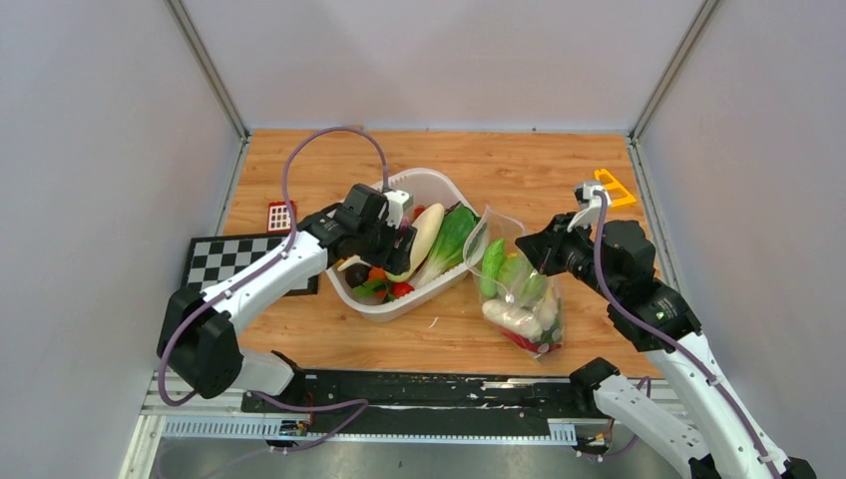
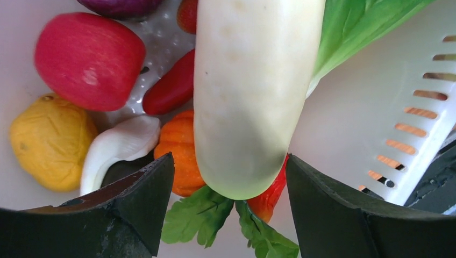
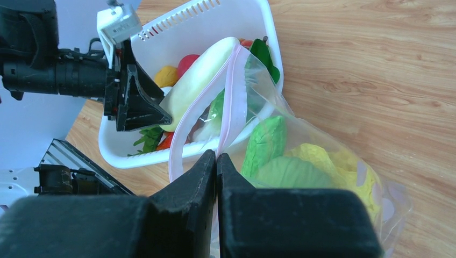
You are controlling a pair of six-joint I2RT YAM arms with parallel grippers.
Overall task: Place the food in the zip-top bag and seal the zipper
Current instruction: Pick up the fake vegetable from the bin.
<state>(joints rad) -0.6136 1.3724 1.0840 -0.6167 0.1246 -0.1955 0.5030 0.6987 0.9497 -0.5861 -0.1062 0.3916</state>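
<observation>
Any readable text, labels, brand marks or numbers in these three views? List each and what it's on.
No readable text in any view.
checkerboard: black and white squares only, no characters.
red grid card: white cells, too small to tell if anything is printed.
zip-top bag: pale spots only, no lettering.
white tub: slots, no marking visible.

Pale grey walls (image 1: 90, 150) enclose a wooden table (image 1: 539, 165) on three sides under even light.
</observation>
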